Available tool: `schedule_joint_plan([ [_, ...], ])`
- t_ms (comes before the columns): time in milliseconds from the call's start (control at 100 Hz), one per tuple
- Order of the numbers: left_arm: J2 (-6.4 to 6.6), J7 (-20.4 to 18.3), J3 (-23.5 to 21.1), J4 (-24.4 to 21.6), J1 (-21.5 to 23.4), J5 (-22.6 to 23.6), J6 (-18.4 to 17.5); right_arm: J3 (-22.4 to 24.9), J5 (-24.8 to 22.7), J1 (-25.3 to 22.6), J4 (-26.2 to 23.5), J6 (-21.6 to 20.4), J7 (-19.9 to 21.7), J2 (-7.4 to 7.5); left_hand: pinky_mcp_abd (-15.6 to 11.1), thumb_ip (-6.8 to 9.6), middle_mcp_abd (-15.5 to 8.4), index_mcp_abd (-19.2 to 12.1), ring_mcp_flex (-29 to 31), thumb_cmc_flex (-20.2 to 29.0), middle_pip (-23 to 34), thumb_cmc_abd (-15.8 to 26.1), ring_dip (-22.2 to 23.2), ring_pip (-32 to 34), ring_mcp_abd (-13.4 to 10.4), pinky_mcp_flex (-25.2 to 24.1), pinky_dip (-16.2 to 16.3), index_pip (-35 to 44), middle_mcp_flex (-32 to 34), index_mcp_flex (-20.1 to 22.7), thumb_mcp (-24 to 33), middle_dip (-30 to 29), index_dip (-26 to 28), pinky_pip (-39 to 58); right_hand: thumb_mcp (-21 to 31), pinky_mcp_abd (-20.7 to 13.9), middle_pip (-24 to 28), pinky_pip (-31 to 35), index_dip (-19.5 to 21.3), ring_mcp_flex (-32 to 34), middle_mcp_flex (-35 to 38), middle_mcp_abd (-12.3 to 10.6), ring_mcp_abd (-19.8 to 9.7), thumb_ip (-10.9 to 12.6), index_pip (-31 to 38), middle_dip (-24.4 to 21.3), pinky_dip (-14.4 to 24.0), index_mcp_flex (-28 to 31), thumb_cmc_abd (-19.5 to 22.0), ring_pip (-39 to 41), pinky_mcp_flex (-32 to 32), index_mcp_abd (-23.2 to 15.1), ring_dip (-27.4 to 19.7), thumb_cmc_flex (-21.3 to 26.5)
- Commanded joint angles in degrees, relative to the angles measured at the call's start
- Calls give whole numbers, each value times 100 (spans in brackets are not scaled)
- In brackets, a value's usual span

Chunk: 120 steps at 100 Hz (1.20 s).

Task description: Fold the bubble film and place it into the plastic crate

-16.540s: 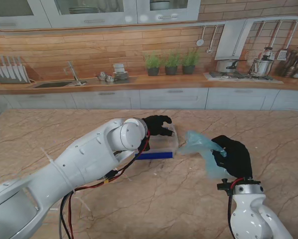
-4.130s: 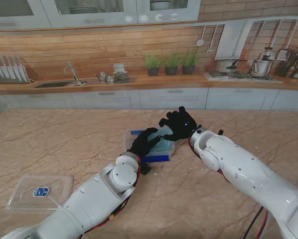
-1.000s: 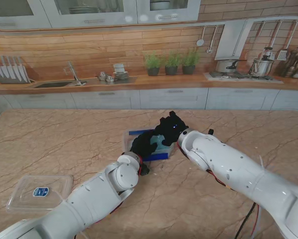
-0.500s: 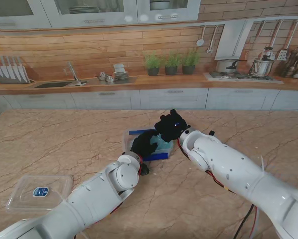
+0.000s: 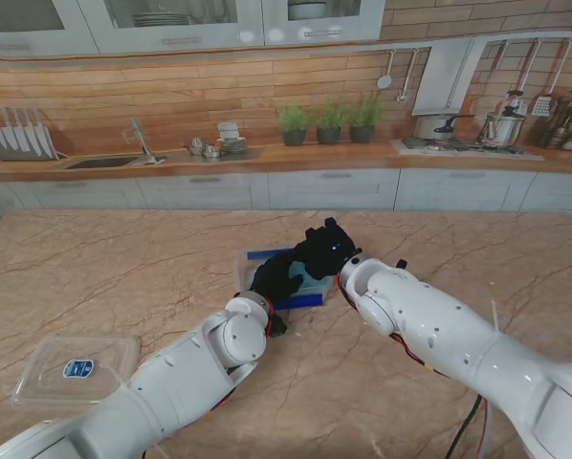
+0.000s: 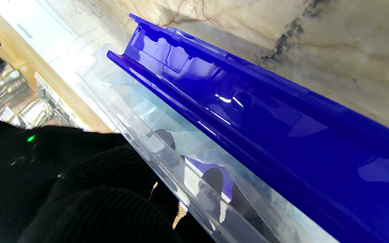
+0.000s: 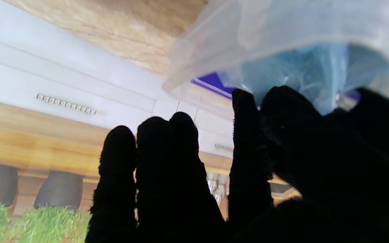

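The bubble film (image 7: 302,74) is inside the plastic crate (image 5: 257,256), held by the right hand (image 5: 326,246), whose fingers are partly closed. The left hand (image 5: 276,275) is open at the crate's near wall, beside the right.

The stand view is evenly and brightly lit, sharp throughout, with soft, faint shadows on the marble table (image 5: 123,277) beside the plastic crate (image 5: 267,256); straight cabinet lines bow slightly toward the edges. In the left wrist view, white glare streaks run along the crate's blue rim (image 6: 248,111), and the background beyond the crate is washed out and overexposed. In the right wrist view, the right hand (image 7: 248,175) is a near-black, backlit silhouette, and the crate wall (image 7: 282,40) close to it is blurred and hazy.
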Motion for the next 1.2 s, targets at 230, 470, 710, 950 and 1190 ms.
schedule_joint_plan([
  [230, 49, -83, -36, 57, 239, -77, 70, -797, 283, 402, 666, -262, 185, -318, 10, 139, 20, -168, 6, -22, -51, 32, -7, -96, 19, 27, -20, 56, -194, 30, -176, -41, 7, -64, 70, 42, 47, 254, -126, 148, 294, 62, -67, 23, 140, -86, 96, 360, -143, 135, 2, -11, -79, 153],
  [470, 103, -43, -146, -130, 322, -117, 55, -1109, 465, 530, 957, -327, 326, -466, -9, 138, 1, -175, 12, -21, -60, 62, -13, -107, 7, 39, -47, 49, -195, 11, -217, -47, 4, -123, 176, 45, 19, 254, -213, 177, 404, 37, -64, -12, 156, -123, 89, 499, -261, 124, 3, 9, -93, 171],
  [710, 113, -42, -128, -112, 311, -74, -15, -432, 273, 202, 303, -32, 391, -202, -12, 139, 13, -174, 9, -53, -70, 83, -22, -125, 15, 40, -63, 38, -196, 6, -283, -53, -4, -160, 69, 65, -129, 142, -107, 6, 191, 89, -24, -52, 33, -182, 50, 30, -511, -73, -106, 201, -157, -239],
  [950, 117, -56, -112, -95, 305, -51, -19, 539, -142, -319, -485, 150, 298, 70, -23, 143, 3, -185, 1, -92, -112, 128, -50, -177, -2, 48, -103, 11, -201, 13, -402, -76, -19, -245, -116, 99, -386, 46, -28, -95, 97, 117, 44, 10, -276, -357, 24, -153, -438, -405, -179, 341, -332, -446],
  [1190, 123, -35, -131, -117, 315, -47, -43, 1009, -335, -626, -831, 206, 192, 157, -27, 153, -1, -186, 6, -127, -114, 132, -56, -187, 2, 52, -112, 8, -200, 16, -440, -79, -22, -269, -201, 115, -413, 37, 53, -72, 131, 123, 69, 9, -219, -406, 26, -132, -389, -445, -178, 272, -372, -319],
])
